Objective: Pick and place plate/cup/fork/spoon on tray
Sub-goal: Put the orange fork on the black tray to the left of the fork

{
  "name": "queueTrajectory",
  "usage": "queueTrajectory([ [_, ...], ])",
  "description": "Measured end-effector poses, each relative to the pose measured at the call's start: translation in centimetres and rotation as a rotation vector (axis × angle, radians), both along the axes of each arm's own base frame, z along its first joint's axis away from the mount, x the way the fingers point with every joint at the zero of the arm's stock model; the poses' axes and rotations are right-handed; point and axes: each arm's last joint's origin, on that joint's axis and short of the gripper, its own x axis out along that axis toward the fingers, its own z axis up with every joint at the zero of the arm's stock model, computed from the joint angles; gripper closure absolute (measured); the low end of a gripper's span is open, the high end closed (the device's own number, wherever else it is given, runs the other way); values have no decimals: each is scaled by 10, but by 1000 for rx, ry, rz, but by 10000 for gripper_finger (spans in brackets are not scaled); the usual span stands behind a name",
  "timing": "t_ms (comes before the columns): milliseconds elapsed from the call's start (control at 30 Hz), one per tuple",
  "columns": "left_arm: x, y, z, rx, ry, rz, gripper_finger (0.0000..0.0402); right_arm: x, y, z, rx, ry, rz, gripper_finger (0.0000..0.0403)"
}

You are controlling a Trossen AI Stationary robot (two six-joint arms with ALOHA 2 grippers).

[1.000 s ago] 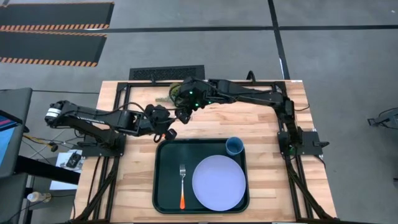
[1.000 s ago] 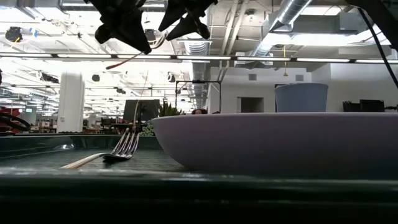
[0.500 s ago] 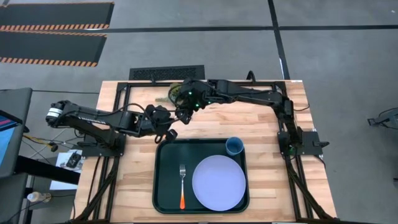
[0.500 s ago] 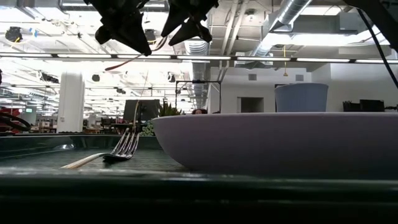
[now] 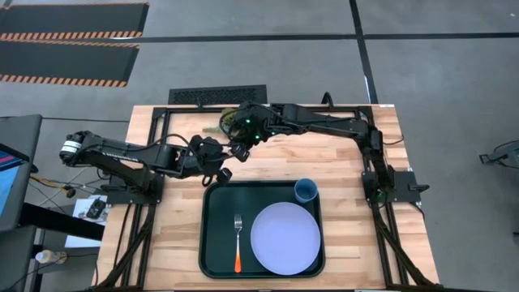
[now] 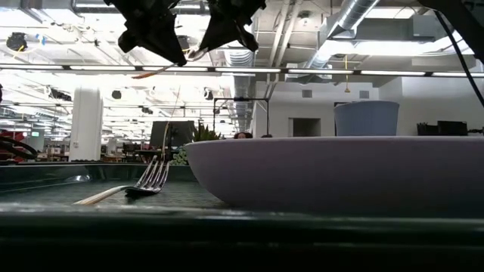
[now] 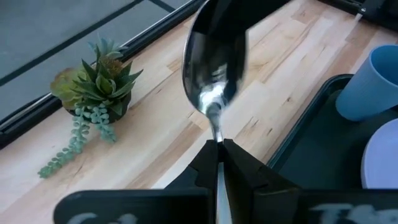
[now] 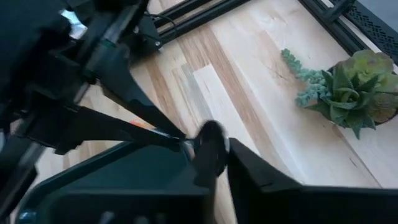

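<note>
Spoon (image 7: 212,74) is held in the air above the wood table (image 5: 349,162), behind the far rim of the tray (image 5: 212,235). Its long axis runs from the left gripper (image 7: 219,149) toward the right gripper (image 8: 208,165): the bowl leads away from the left fingers, and the neck and handle trail back between them. In the low view the handle (image 6: 155,72) shows as a thin orange line, nearly level, tilted slightly up toward the bowl end. The bowl is bright silver, oval and mirror-like, blurred in both wrist views.

Left gripper: fingers pinched narrow on the spoon's neck, just behind the bowl. Right gripper: its fingers flank the bowl in the right wrist view, with the bowl lying between them; cannot tell whether they are pressing on it or standing off. The two grippers meet nose to nose near the table's far middle.

On the tray: the fork (image 5: 238,241) lies flat in the left half, tines toward the far rim and orange handle toward the near rim. The pale lavender plate (image 5: 285,238) fills the right half. The blue cup (image 5: 305,191) stands upright in the far right corner, just beside the plate.

A small potted succulent plant (image 7: 96,93) sits at the table's far edge, near the grippers.
</note>
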Motion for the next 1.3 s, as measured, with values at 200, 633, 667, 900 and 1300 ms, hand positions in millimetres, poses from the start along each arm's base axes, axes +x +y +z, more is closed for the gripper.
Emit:
queueTrajectory([
  [200, 1, 0, 1, 9, -4, -13, 401, -1, 0, 0, -7, 4, 13, 390],
  [633, 0, -3, 1, -52, 8, -89, 326, -3, -14, 0, 84, -11, 112, 401],
  [667, -1, -4, 0, -67, 16, -103, 309, -4, -16, -1, 102, -8, 123, 401],
  [900, -21, -5, 4, -181, 83, -152, 215, -3, -17, -15, 168, 58, 187, 402],
  [1300, -81, -1, 39, -282, -69, -141, 190, 51, 43, -100, 363, 138, 441, 402],
])
